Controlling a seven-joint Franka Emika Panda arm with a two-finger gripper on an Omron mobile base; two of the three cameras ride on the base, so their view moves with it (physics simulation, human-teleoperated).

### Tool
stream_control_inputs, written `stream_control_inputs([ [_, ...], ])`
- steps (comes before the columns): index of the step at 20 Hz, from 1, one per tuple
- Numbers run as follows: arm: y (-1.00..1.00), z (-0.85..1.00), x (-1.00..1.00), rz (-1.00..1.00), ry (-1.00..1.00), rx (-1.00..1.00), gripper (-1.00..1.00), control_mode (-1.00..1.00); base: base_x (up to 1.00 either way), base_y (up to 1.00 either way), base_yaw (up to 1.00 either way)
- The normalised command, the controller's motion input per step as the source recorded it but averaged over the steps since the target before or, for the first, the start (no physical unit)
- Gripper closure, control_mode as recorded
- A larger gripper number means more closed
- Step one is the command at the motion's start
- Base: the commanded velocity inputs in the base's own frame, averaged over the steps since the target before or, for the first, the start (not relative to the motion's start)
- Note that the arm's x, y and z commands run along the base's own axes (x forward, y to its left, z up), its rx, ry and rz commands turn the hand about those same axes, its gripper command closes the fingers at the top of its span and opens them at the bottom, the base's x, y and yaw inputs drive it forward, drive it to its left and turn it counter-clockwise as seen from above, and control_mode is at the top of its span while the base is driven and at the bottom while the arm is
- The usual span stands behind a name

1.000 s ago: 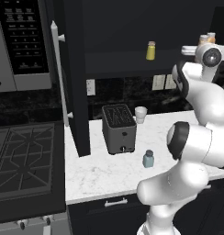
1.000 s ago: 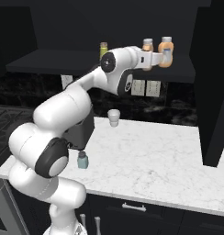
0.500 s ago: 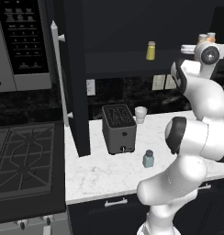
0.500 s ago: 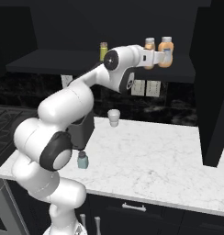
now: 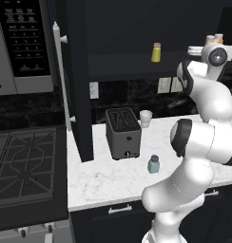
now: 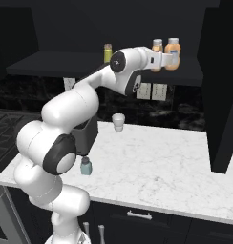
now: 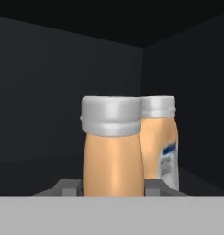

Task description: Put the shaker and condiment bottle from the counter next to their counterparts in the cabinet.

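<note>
End effector point(image 6: 162, 61) clamps condiment bottle point(image 7: 112, 151) — beside counterpart bottle point(image 7: 160, 143).

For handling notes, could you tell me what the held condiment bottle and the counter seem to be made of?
The condiment bottle looks like smooth, matte orange-tan plastic with a ridged pale grey cap, though glass can't be excluded. The counter looks like polished white marble or an imitation of it, judging by its grey veining.

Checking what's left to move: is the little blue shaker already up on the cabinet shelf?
No, the pale blue shaker stands on the marble counter in front of the toaster, well below the cabinet shelf.
</note>
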Motion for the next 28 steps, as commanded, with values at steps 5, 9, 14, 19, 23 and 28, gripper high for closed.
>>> stream_control_inputs([
  [5,-0.07,-0.19,0.0,0.0,0.0,0.0,-1.0,-1.0,0.0,0.0,0.0],
  [9,-0.02,-0.18,0.0,0.0,0.0,0.0,-1.0,-1.0,0.0,0.0,0.0],
  [14,0.0,-0.09,0.0,0.01,0.0,0.0,-1.0,-1.0,0.0,0.0,0.0],
  [19,0.0,0.0,0.0,0.03,0.0,0.0,-1.0,-1.0,0.0,0.0,0.0],
  [23,0.0,0.0,0.0,0.03,0.0,0.0,-1.0,-1.0,0.0,0.0,0.0],
  [28,0.0,0.1,-0.12,0.0,-0.01,0.01,-1.0,-1.0,0.0,0.0,0.0],
])
